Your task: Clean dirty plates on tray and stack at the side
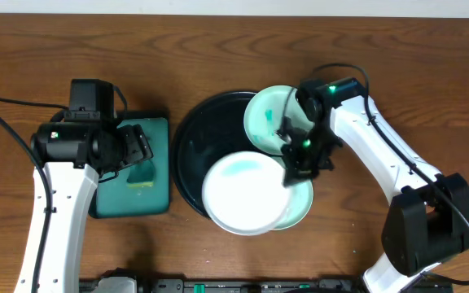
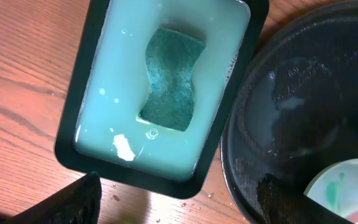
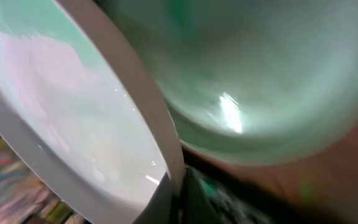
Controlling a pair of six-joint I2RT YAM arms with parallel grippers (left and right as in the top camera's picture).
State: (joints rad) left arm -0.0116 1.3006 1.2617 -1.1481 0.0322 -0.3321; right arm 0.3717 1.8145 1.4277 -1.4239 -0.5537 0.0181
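Right hand (image 1: 300,163) clamps the glossy white plate (image 1: 243,191) at its 3 o'clock rim; left hand (image 1: 139,150) stands apart. The left wrist view reveals a coarse hourglass sponge (image 2: 169,78) in milky water (image 2: 110,81).

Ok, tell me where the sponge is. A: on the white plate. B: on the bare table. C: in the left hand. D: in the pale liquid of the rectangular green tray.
D: the sponge lies flat in pale liquid inside the rectangular green tray.

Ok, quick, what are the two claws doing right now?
Left gripper: open, empty, above the sponge tray.
Right gripper: shut on the white plate at its rim.
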